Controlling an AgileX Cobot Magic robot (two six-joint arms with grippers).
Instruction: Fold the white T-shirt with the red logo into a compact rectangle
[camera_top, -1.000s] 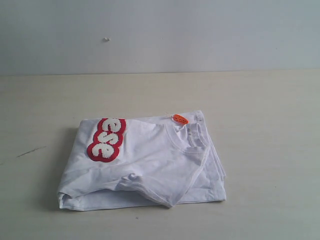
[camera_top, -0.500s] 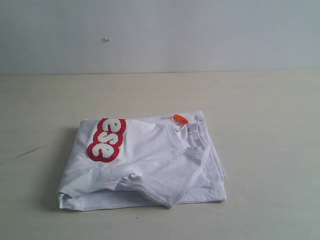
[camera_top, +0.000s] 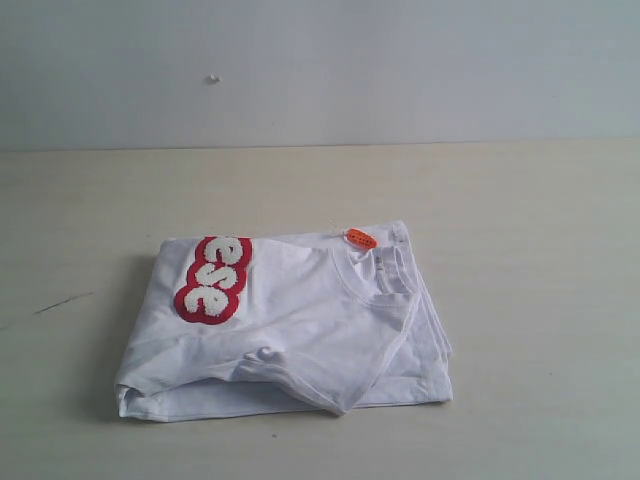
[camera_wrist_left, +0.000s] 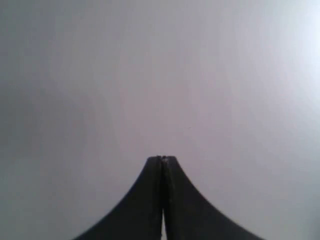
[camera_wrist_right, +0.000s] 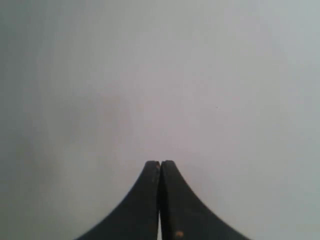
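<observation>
With the white T-shirt (camera_top: 300, 330) judged compactly folded, the left gripper (camera_wrist_left: 161, 159) and right gripper (camera_wrist_right: 160, 162), both pressed together empty, are best held clear.

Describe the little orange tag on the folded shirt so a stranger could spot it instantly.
On the pale beige table lies a folded, wrinkled white cotton T-shirt. At its far edge, beside the ribbed collar, sits a small orange tag, the only orange thing, set apart from the red logo patch.

white T-shirt (camera_top: 300, 320), red logo (camera_top: 213, 279), orange tag (camera_top: 360, 238)
</observation>
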